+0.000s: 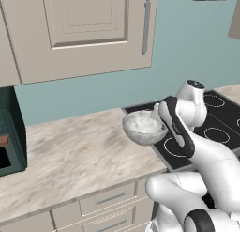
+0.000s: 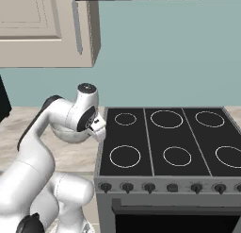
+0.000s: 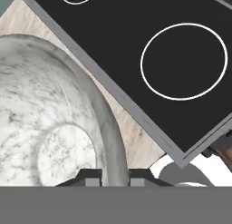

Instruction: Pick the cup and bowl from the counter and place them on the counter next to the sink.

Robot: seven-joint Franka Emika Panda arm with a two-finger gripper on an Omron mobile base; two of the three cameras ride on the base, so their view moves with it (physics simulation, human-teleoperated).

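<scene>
The grey-white speckled bowl point(image 1: 142, 127) hangs at the right end of the beige marbled counter point(image 1: 70, 156), beside the stovetop, and looks lifted off the stone. My gripper point(image 3: 114, 176) is shut on the bowl's rim point(image 3: 106, 114), one finger inside the wall and one outside. In the left base view the gripper point(image 1: 157, 114) meets the bowl's right rim. From the right base view the bowl point(image 2: 66, 133) peeks out behind my wrist. The cup and the sink are out of view.
A black stovetop point(image 1: 220, 118) with white rings lies right of the bowl, its edge point(image 3: 136, 114) close to the rim. Cream wall cabinets point(image 1: 84, 29) hang above. A dark green appliance point(image 1: 7, 142) stands at the counter's left end.
</scene>
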